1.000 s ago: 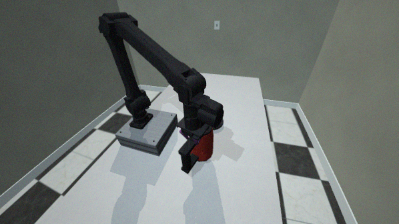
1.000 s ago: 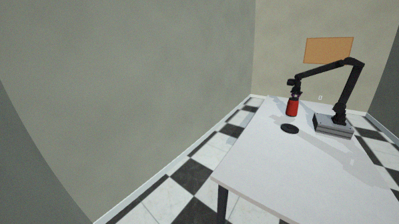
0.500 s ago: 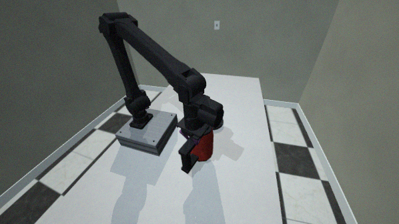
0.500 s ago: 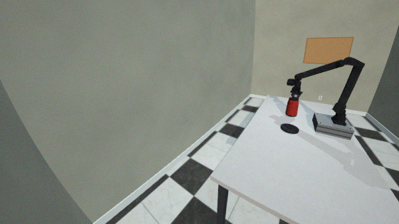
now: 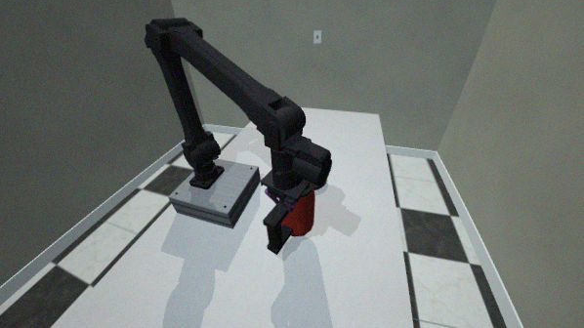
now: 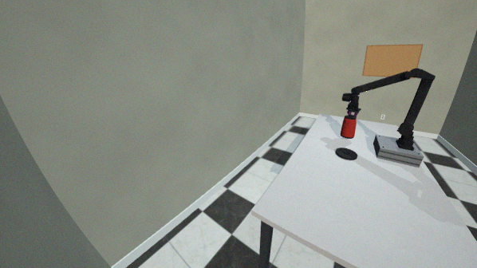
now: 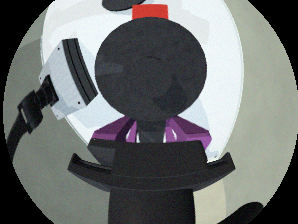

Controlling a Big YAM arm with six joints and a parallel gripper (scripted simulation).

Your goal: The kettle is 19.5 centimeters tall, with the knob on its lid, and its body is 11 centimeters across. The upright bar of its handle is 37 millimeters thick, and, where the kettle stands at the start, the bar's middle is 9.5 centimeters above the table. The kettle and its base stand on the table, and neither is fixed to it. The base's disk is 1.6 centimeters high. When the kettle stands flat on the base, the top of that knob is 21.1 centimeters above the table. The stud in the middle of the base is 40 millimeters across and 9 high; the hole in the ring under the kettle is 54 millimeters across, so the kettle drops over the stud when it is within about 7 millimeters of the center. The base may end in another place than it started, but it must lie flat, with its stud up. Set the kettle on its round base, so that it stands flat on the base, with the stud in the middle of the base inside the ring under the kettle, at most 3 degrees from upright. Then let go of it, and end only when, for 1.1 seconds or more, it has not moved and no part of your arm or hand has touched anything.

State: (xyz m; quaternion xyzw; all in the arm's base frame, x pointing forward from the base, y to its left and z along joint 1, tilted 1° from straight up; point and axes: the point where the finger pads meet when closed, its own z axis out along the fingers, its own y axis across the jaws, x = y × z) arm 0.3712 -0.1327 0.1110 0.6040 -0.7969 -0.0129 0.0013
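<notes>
End effector (image 6: 352, 112): clamped on the handle of the red kettle (image 6: 348, 128), carried upright above the table (image 6: 359, 209). Round base (image 6: 345, 153): flat on table, below and slightly to one side of the kettle.

A white table (image 6: 359, 209) stands on a black-and-white checkered floor (image 6: 223, 209). On the table lies the grey mounting block (image 6: 384, 147) under the arm's foot. The flat black round base (image 6: 345, 153) lies on the tabletop near that block, apart from it, on the side toward the long wall.

The red kettle (image 6: 348, 127) hangs upright above the table, apart from its flat black base (image 6: 345, 153).
</notes>
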